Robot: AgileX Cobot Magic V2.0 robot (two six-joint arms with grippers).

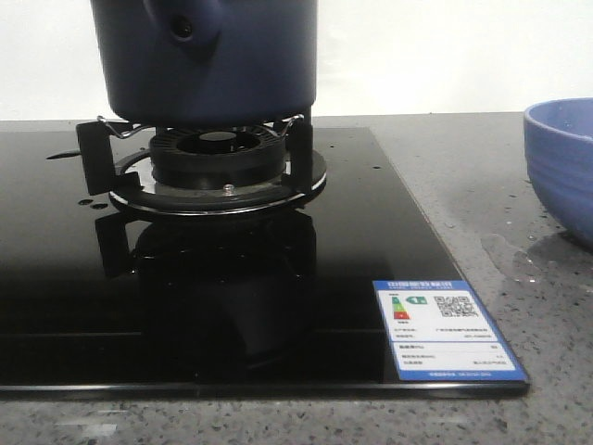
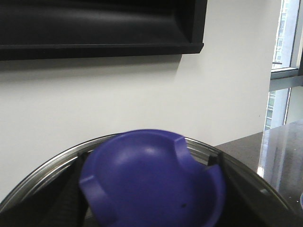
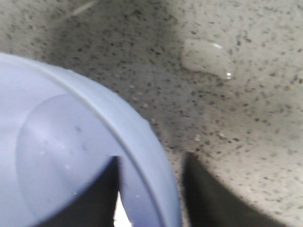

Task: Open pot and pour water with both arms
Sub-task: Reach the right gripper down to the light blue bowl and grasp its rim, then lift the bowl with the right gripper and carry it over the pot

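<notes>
The dark navy pot [image 1: 204, 56] stands on the burner's supports at the top of the front view, and its rim is cut off by the frame. Neither gripper shows in that view. In the left wrist view my left gripper [image 2: 149, 189] is shut on the blue knob [image 2: 151, 179] of the pot's lid, whose metal rim [image 2: 42, 172] curves behind it, held up before the white wall. A light-blue bowl [image 1: 561, 167] sits on the counter at the right. My right gripper [image 3: 151, 189] is shut on that bowl's rim [image 3: 163, 179], one finger [image 3: 94, 203] inside, the other outside.
A black glass cooktop [image 1: 371, 232] with a round burner [image 1: 218, 162] and a blue-and-white label [image 1: 443, 326] fills the middle. Grey speckled counter [image 1: 482, 167] surrounds it. A water puddle [image 1: 519, 255] lies beside the bowl. A dark frame [image 2: 94, 28] hangs on the wall.
</notes>
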